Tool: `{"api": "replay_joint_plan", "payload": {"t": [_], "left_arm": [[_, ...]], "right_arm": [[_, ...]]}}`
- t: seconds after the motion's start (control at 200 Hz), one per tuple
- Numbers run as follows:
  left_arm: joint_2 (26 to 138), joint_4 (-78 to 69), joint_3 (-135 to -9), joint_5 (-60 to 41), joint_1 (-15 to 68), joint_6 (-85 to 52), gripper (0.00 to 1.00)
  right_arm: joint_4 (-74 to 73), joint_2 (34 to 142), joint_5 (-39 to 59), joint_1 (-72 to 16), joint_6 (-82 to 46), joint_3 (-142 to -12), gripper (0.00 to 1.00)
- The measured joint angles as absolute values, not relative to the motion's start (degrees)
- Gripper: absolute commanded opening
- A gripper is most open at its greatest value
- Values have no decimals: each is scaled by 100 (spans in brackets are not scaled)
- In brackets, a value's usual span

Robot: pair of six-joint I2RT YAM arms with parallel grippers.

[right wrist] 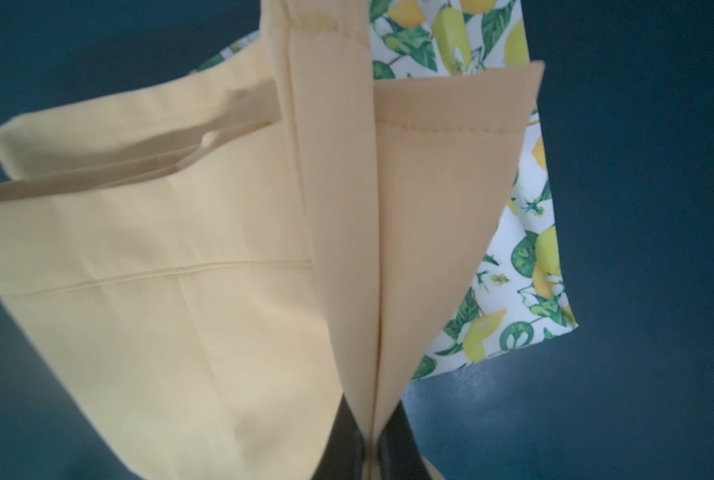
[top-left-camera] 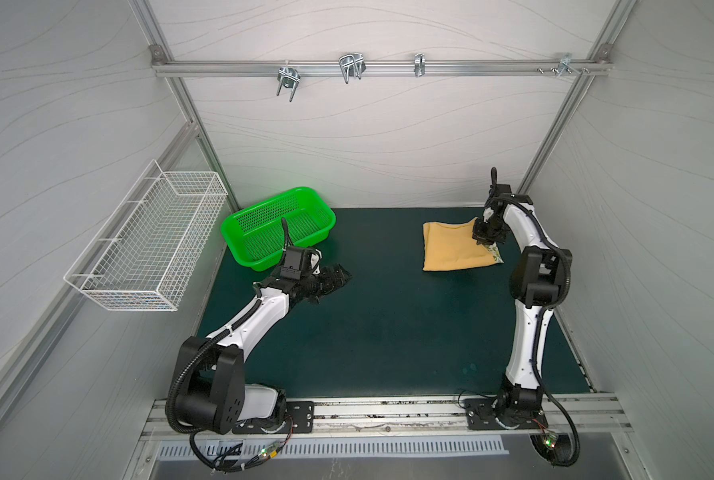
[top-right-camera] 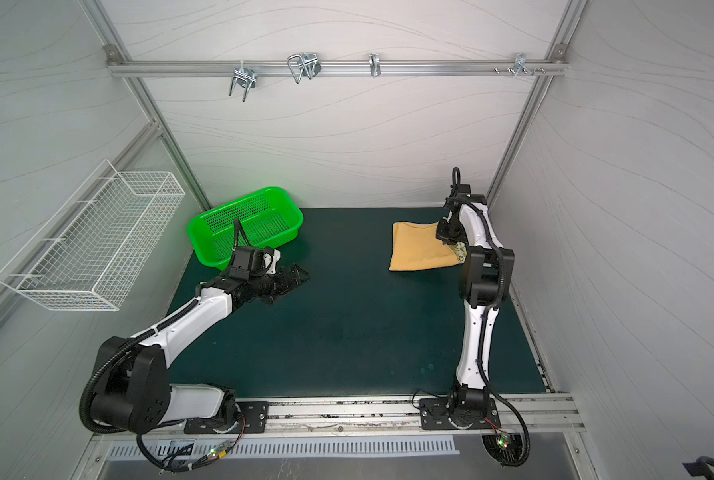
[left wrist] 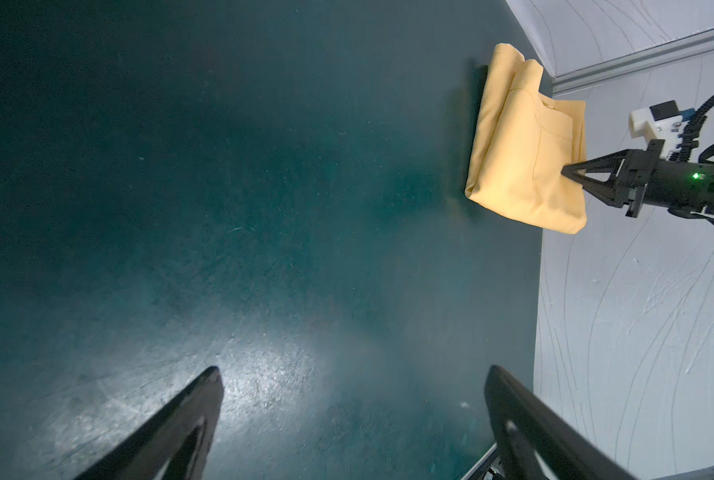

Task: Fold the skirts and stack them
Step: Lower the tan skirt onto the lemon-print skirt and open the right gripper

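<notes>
Item 1: mustard skirt [top-left-camera: 455, 247], folded, at 1 o'clock on the bench [top-left-camera: 388, 332]. It lies over the lemon-print skirt [top-left-camera: 495, 252], whose corner shows at 4 o'clock. I read its long axis as 9-to-3.
Item 2: right claw [right wrist: 372, 440], pinching the mustard's 3 o'clock edge; the cloth runs toward 9.
Item 3: left claw [top-left-camera: 338, 276], wide, empty, well apart at 9 o'clock. I judge the right arm nearer.

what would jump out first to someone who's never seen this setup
The folded mustard skirt at the back right of the dark mat catches the eye first. The right gripper is shut on its edge, and a lemon-print skirt peeks out from underneath. Next comes the bright green basket at the back left, with the left gripper wide open and holding nothing just in front of it.
</notes>
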State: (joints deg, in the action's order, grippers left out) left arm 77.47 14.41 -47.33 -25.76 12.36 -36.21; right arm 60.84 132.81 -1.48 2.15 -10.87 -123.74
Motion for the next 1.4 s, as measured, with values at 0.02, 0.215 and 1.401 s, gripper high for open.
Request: {"api": "replay_joint_plan", "payload": {"t": [0.02,0.215,1.401], "left_arm": [[7758,1441,-4733,-2576,1236,-3621,98],[7828,1441,-4731,-2550,1236,-3621,98],[6434,3647,-5561,75,1236,-2283,99]], "right_arm": [[6084,13305,-174,226,-1087,-12385,9],[6055,13605,-436,239,-1009,-12822,28],[2432,9144,823,-1557,-2370,-7920,99]]}}
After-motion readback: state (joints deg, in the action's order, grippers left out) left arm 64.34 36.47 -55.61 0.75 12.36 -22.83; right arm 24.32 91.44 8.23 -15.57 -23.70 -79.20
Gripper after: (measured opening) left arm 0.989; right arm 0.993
